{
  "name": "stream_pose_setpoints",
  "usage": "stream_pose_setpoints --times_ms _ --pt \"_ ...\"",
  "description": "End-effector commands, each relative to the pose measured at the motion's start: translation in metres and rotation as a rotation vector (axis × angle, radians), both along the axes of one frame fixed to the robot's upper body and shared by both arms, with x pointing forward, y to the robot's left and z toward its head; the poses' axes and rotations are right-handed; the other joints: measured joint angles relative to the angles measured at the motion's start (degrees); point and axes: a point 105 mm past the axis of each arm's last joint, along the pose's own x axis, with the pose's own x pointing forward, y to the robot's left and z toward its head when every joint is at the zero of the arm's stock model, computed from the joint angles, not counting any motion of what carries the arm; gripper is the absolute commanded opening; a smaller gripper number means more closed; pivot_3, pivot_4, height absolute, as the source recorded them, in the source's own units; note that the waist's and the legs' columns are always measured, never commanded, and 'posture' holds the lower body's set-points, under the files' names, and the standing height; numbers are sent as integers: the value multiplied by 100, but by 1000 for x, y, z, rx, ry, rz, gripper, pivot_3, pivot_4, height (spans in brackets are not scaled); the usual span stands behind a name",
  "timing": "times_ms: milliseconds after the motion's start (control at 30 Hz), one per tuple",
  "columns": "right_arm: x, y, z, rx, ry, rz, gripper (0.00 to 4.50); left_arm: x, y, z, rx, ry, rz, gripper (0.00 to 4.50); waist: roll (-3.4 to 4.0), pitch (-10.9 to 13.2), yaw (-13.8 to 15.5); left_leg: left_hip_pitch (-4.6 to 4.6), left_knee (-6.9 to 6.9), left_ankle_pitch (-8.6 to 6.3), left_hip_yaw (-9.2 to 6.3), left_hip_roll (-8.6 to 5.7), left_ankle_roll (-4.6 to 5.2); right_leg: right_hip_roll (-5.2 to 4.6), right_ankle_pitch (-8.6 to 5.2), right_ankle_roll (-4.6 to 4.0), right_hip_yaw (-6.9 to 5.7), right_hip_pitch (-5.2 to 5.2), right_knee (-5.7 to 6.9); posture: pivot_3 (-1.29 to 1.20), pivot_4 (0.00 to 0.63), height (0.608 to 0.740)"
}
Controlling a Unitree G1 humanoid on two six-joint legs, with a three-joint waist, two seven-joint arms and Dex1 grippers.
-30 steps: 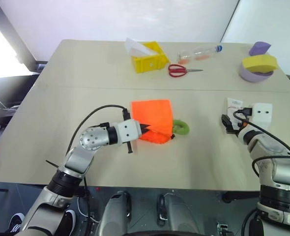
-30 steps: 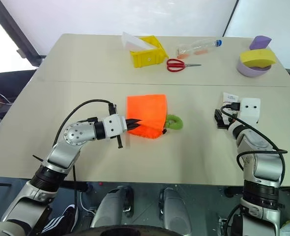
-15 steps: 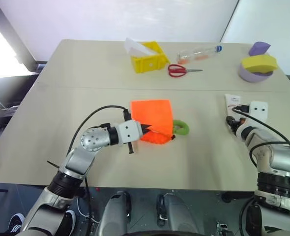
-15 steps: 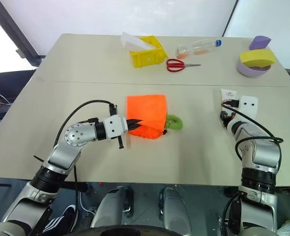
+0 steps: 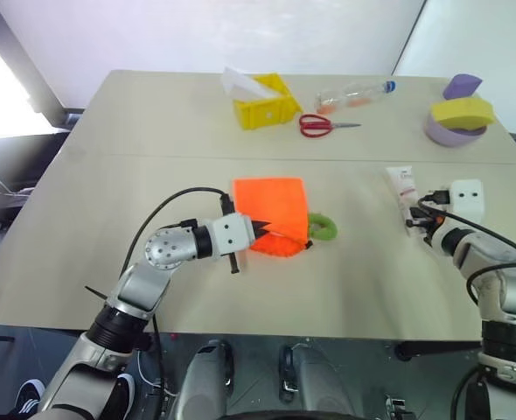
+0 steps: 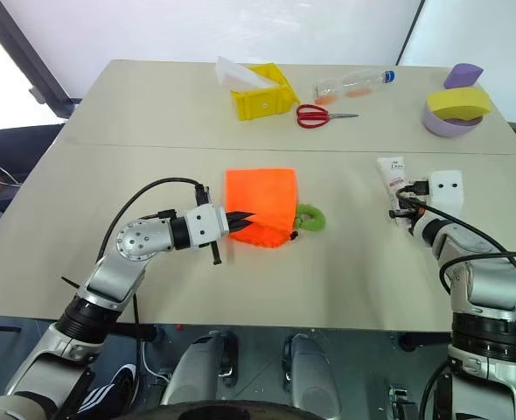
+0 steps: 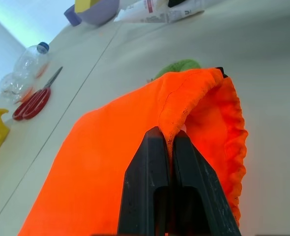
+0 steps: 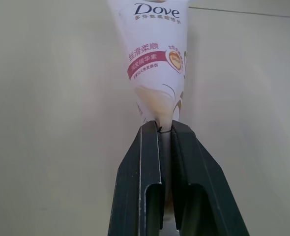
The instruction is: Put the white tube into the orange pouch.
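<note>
White tube in clenched right claw, flat tail pointing away, far-leftward.

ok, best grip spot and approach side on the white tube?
The narrow end nearest the robot, approached low from the near side. The white tube lies flat, pointing away, tapering toward the right gripper, which is already shut on that tip. The left gripper pinches the orange pouch rim.

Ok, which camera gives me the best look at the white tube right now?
The right wrist view: the white tube runs up from the right claw, shut on its narrow end, label readable. Both eye views show it small, flat on the table. The left wrist view catches part of it beyond the orange pouch.
</note>
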Motion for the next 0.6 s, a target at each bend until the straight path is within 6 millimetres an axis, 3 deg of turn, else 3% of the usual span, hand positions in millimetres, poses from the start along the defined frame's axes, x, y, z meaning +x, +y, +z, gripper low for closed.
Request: stream_pose_setpoints --times_ms 33,67,100,267,600 --pt "-1 7 -1 2 3 24 17 -1 -3 9 -13 -36 -20 0 0 0 0 0 0 0 0 0 0 0 0 0 0 0 0 0 150 740" --pt "-1 8 -1 6 3 30 17 -1 -3 9 -11 -38 -19 0 0 0 0 0 0 0 0 0 0 0 0 0 0 0 0 0 150 740" --pt "0 8 -1 21 -1 28 371 -1 -3 9 -13 -37 -17 0 0 0 0 0 0 0 -1 0 0 0 -1 0 0 0 0 0 150 740" --pt "2 10 4 -2 2 53 2650 -2 -2 9 -18 -30 -14 0 0 0 0 0 -3 0 -2 1 0 1 -1 -1 0 -2 0 0 150 740" --pt "-6 -5 3 -143 77 54 2650 -3 -3 8 -20 -31 -18 0 0 0 7 -1 -3 0 0 0 0 -2 -1 -2 0 -2 -2 0 150 740"
